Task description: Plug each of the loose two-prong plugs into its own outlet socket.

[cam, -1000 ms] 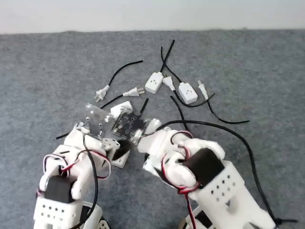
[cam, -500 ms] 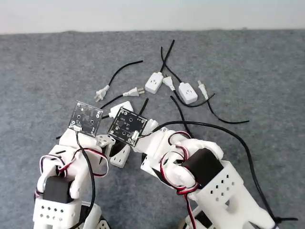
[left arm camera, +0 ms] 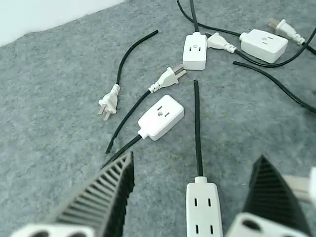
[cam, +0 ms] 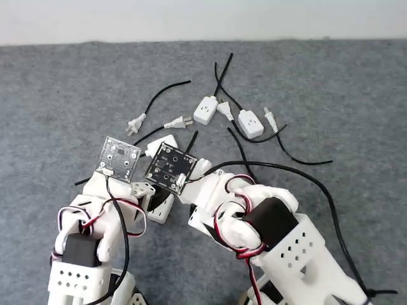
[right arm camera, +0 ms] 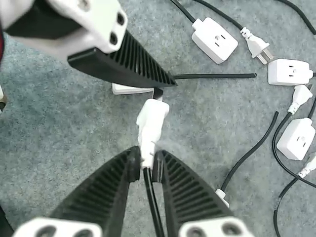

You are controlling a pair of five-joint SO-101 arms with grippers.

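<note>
On my left, the left end effector hangs spread wide, low over the grey table, gripping nothing. Between its jaws lies a white three-way socket, its black cord running away from me. Just right of it, the right end effector is pinched narrow on a white held plug, whose cord passes back between the fingers. The plug's nose is up in the air by the left end effector's right jaw, clear of the three-way socket; the prongs are not in. Farther off, from the left, lie a far-left plug, a second plug, a lone socket a bit nearer, a middle socket, a third plug just beside it, a right socket and a fourth plug.
</note>
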